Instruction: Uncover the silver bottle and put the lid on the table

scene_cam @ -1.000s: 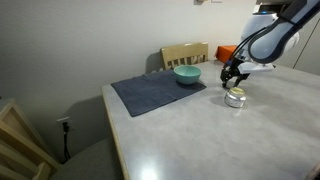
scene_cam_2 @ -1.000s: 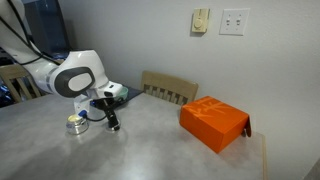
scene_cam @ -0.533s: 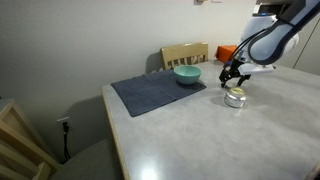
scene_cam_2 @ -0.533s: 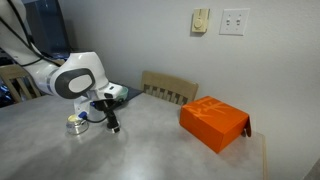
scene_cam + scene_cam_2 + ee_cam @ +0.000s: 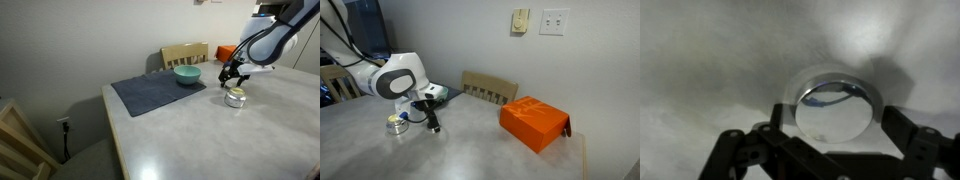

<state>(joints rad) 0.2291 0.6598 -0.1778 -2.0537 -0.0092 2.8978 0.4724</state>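
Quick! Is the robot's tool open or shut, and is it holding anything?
Tool: open, holding nothing, spread wide right beside the silver bottle.

Background stuff: a dark blue-grey mat (image 5: 150, 95) lies flat on the tabletop (image 5: 200, 135), with a teal bowl (image 5: 187, 75) at its far corner. An orange box (image 5: 534, 122) sits well apart from both, near a corner. A wooden chair (image 5: 185, 53) stands just behind the bowl, against the wall. Up on the wall there's a beige plate (image 5: 521, 20) and a white plate (image 5: 554, 21) beside it. Low down there's a socket (image 5: 64, 125), plus a slatted wooden frame (image 5: 20, 140) in the bottom corner.
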